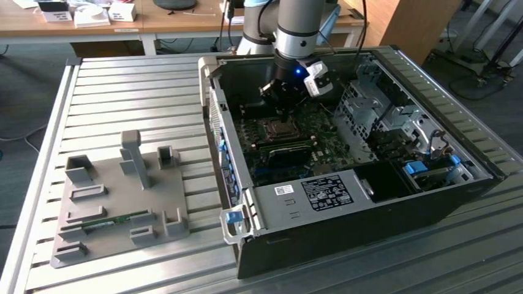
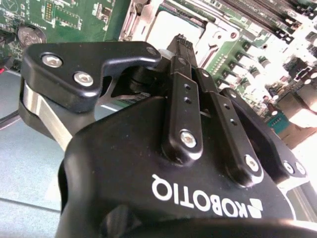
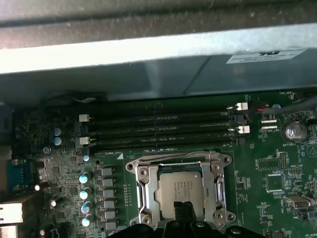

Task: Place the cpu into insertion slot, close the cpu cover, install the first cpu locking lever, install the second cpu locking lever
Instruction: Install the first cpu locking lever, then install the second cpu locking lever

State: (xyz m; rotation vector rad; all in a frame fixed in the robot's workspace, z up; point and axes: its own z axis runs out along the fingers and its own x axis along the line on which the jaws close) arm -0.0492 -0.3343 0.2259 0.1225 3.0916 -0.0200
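The cpu (image 3: 179, 190), a pale silver-grey square, lies flat in the insertion slot (image 1: 280, 128) on the green board inside the open computer case. The silver cpu cover (image 3: 143, 194) lies down flat around it, framing the chip through its cut-out centre. My gripper (image 3: 184, 209) hangs just above the chip's near edge, its black fingers (image 2: 181, 89) drawn together with nothing between them. In the exterior view the gripper (image 1: 282, 110) stands upright directly over the socket. In the second wrist view the cpu (image 2: 166, 27) glares white beyond the fingertips.
Long black memory slots (image 3: 158, 130) run beside the socket toward the case wall (image 1: 214, 116). A metal drive cage (image 1: 384, 116) stands at the exterior view's right. On the slatted table to the left sits a grey fixture plate (image 1: 122, 196) holding a memory stick (image 1: 106, 222).
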